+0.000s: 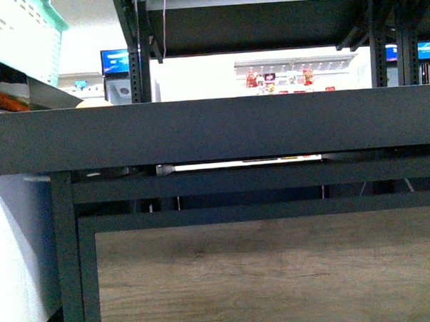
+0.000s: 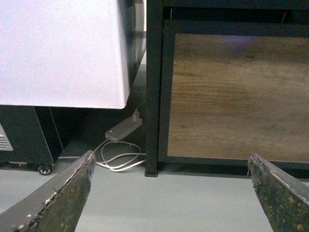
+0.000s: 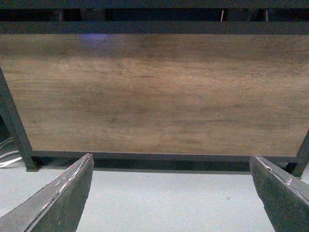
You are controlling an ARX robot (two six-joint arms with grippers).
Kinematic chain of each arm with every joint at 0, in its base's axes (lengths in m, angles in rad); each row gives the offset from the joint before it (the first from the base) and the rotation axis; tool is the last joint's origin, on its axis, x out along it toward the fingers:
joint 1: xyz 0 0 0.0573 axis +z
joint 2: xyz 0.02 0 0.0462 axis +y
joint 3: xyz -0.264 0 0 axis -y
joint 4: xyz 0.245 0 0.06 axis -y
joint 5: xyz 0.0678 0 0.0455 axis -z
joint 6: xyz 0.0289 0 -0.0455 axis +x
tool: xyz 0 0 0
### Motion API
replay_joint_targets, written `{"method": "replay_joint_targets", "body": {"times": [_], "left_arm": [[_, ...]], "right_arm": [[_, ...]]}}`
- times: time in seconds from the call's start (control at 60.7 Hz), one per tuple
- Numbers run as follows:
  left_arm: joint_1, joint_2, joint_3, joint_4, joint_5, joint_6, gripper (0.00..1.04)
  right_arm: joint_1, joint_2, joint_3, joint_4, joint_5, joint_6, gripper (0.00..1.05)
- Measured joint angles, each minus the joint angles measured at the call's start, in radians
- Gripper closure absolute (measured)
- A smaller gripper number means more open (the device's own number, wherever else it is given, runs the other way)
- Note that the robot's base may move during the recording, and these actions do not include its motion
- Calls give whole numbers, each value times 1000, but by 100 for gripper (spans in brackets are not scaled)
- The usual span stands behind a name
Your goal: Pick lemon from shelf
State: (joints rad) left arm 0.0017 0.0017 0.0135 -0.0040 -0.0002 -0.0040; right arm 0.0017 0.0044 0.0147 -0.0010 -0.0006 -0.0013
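Filling the front view, the shelf [image 1: 213, 129] shows the dark, deep rim of one wide tier at camera height, with another tier [image 1: 259, 23] above and a wood-grain panel [image 1: 277, 272] in its base below. The rim hides what lies on the tier, so I cannot tell where the lemon is, nor which way its long axis runs. Only an orange-yellow sliver [image 1: 95, 103] shows over the rim by the left upright, too little to name. A white cabinet [image 2: 58, 48] stands beside the shelf on the grey floor [image 2: 169, 198]. The left gripper [image 2: 171, 157] and the right gripper [image 3: 172, 158] are both released, fingers spread wide and holding nothing, facing the panel. A power strip [image 2: 123, 129] lies by the shelf's leg.
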Motion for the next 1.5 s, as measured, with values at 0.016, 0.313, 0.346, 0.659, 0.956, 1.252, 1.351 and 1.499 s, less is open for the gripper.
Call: {"method": "replay_joint_targets", "body": {"times": [0.016,0.313,0.346,0.659,0.956,1.252,1.351,1.499], "left_arm": [[0,0,0,0,0,0,8],[0,0,0,0,1,0,8],[0,0,0,0,0,0,8],[0,0,0,0,0,0,8],[0,0,0,0,3,0,8],[0,1,0,0,0,0,8],[0,1,0,0,0,0,8],[0,1,0,0,0,0,8]], "right_arm": [[0,0,0,0,0,0,7],[0,0,0,0,0,0,7],[0,0,0,0,0,0,7],[0,-1,0,0,0,0,7],[0,0,0,0,0,0,7],[0,0,0,0,-1,0,7],[0,0,0,0,-1,0,7],[0,0,0,0,0,0,7]]}}
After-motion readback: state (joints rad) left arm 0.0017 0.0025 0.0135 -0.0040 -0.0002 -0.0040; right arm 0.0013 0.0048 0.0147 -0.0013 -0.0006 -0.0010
